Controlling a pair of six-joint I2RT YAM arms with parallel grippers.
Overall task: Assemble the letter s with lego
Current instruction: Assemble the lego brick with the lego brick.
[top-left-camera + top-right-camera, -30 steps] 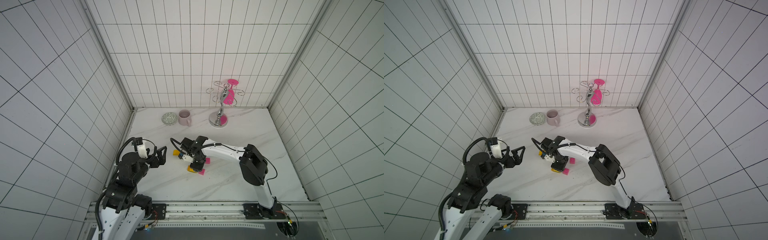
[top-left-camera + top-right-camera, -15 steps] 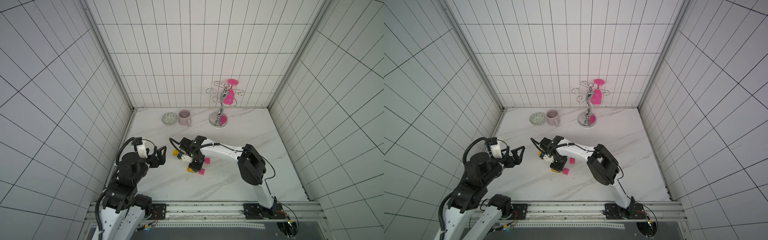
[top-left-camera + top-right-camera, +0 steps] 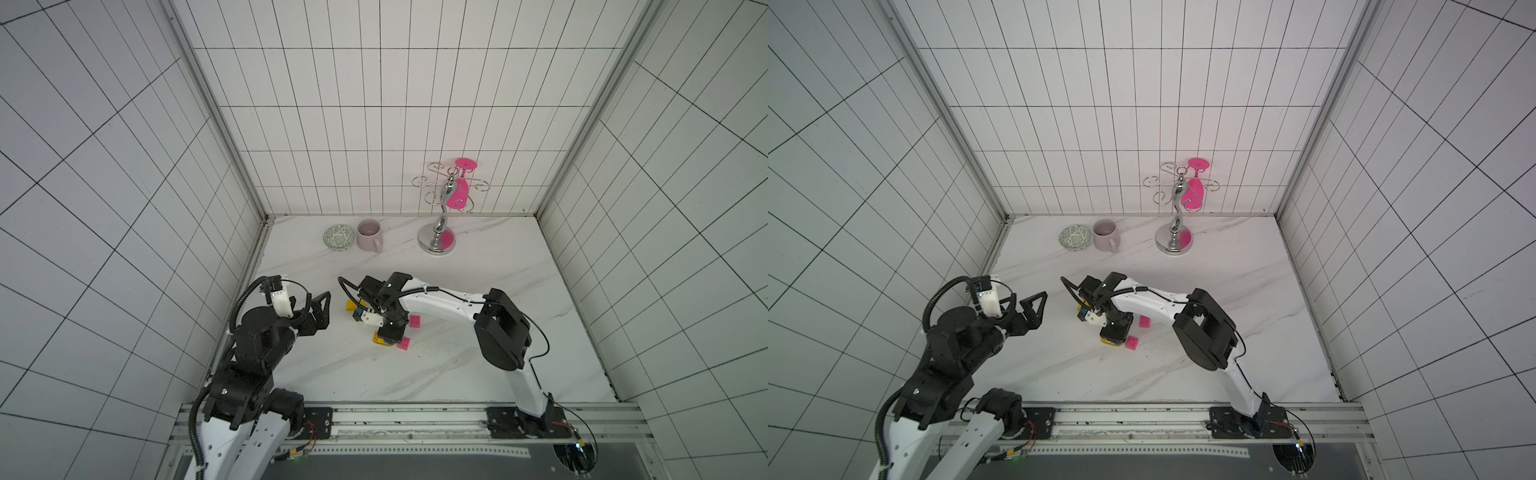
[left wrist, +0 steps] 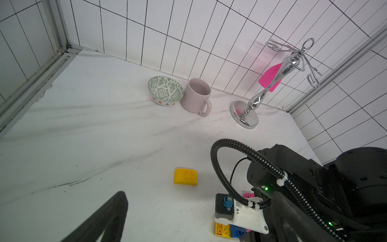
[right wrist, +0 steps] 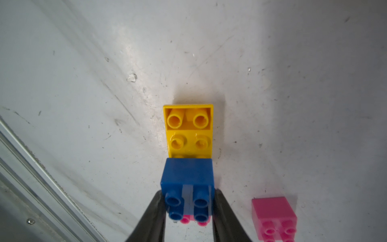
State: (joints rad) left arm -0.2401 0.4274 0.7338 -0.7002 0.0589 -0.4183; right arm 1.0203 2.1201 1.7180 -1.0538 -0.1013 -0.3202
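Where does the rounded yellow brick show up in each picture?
In both top views: rounded yellow brick, mid-table, peeking out beside the right arm.
Left wrist: lying alone, nearer than the mug.
Right wrist: not in it.
Shared landmark: long yellow studded brick.

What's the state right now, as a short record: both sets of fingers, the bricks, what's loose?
left gripper: open, empty, clear of the bricks
right gripper: fingers shut on blue brick
blue brick: over one end of long yellow brick, hiding its end studs
rounded brick: loose on table, alone
pink cube: loose, off to the side of blue brick
second pink cube: studs show behind blue brick; joined or not, cannot tell
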